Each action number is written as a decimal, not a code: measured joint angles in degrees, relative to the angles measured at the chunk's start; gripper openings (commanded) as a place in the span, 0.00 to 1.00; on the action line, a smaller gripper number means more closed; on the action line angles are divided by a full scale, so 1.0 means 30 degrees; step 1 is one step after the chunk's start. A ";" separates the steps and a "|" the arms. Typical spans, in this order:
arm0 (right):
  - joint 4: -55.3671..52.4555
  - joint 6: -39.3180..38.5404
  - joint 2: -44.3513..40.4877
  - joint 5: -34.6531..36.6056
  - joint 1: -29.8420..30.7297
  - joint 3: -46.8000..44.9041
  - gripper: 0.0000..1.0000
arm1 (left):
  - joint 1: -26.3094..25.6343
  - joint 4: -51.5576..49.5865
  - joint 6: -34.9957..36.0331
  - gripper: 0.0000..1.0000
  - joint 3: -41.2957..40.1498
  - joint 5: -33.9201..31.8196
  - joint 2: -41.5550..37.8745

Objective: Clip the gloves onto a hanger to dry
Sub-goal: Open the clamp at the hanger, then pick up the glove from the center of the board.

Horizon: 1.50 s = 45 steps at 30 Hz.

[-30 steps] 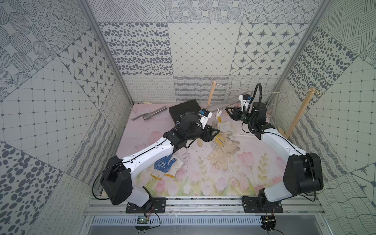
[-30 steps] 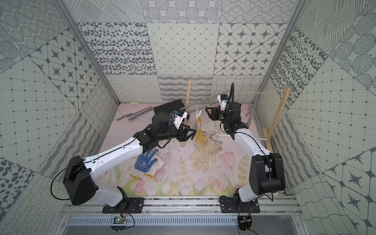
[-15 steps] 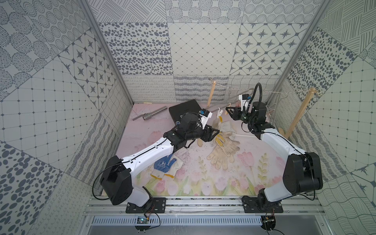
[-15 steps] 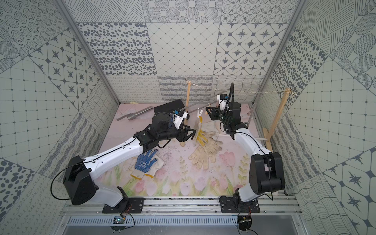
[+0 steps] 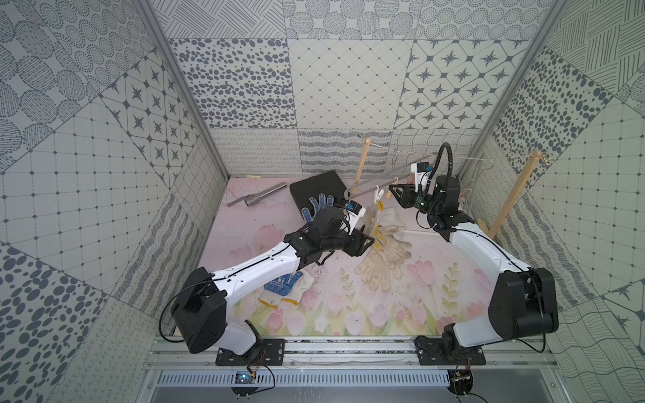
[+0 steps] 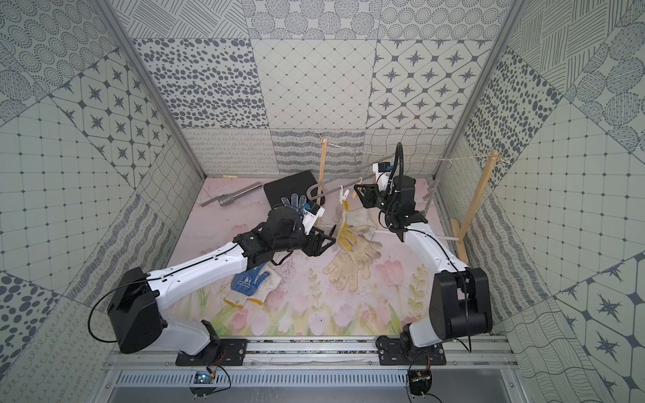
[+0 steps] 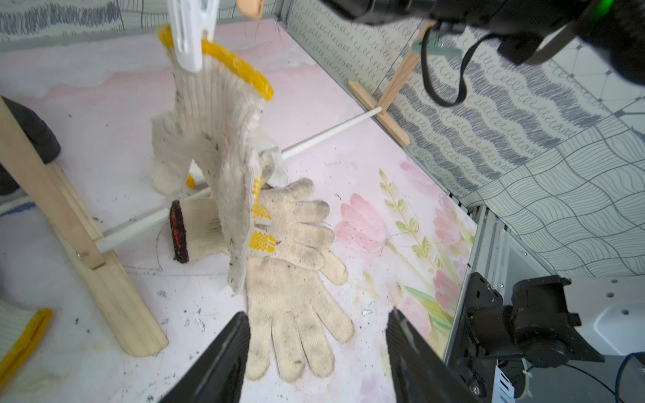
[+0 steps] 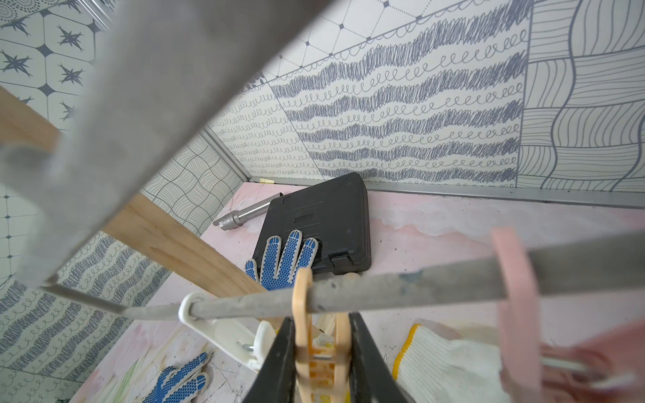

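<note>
1. Left gripper is released, jaws wide and empty. I have it low over the floor heap of dirty cream knitted gloves.
2. Key relation: the heap lies just right of the left gripper and slightly nearer. The nearest glove's long axis runs fingertips near-left to cuff far-right, and another glove overlaps the cuff end.
3. Left arm is clearly the nearer one; the right is up at the rail, well above the heap.
4. Right gripper is clenched on a pale orange plastic peg on the long flat grey hanger. My guess is it's squeezing the peg open for the next glove.
5. One cream glove with yellow-dotted palm and yellow cuff already hangs cuff-up from a white plastic peg, just left of the orange one.
6. Writing: the white mark on the blue-dotted glove near the left arm is too small to read. The embossed plate on the black plastic case is also illegible. No brand readable.
</note>
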 measured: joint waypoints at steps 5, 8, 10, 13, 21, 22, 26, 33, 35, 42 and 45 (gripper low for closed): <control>-0.0423 -0.0073 -0.0328 0.0015 0.0000 -0.0007 0.16 | -0.0954 -0.0408 -0.0051 0.70 -0.1355 -0.0918 -0.0699; -0.0561 -0.0066 -0.0328 0.0007 0.0000 -0.0007 0.16 | -0.1209 -0.0765 -0.0124 0.73 -0.1923 -0.1282 -0.0831; -0.0612 -0.0066 -0.0386 0.0000 0.0000 -0.0015 0.16 | -0.1311 -0.1042 -0.0255 0.77 -0.2331 -0.1792 -0.0889; -0.0627 -0.0066 -0.0597 0.0000 0.0000 -0.0073 0.17 | -0.1370 -0.1486 -0.0408 0.79 -0.2754 -0.2368 -0.0940; -0.0525 0.0029 -0.0663 -0.0138 0.0000 -0.0240 0.17 | -0.1457 -0.1617 -0.0707 0.79 -0.2936 -0.2688 0.0896; -0.0488 0.0058 -0.0663 -0.0153 0.0000 -0.0299 0.16 | -0.1457 -0.1617 -0.0758 0.79 -0.2885 -0.2688 0.1333; -0.0423 0.0182 -0.0663 -0.0240 0.0000 -0.0357 0.16 | -0.1457 -0.1523 -0.0831 0.79 -0.2463 -0.2710 0.3053; -0.0109 0.0452 -0.0663 -0.0430 0.0000 -0.0517 0.16 | -0.1464 -0.0954 -0.0743 0.72 -0.1166 -0.3271 0.5916; -0.0058 0.0459 -0.0670 -0.0459 0.0000 -0.0568 0.16 | -0.1464 -0.0699 -0.0641 0.67 -0.0903 -0.3563 0.6455; -0.0029 0.0466 -0.0991 -0.0568 -0.0007 -0.0743 0.16 | -0.1756 -0.0102 -0.0262 0.57 0.0328 -0.4575 0.8247; -0.0036 0.0474 -0.1100 -0.0627 -0.0058 -0.0809 0.16 | -0.1967 0.0066 -0.0051 0.45 0.0772 -0.5078 0.8794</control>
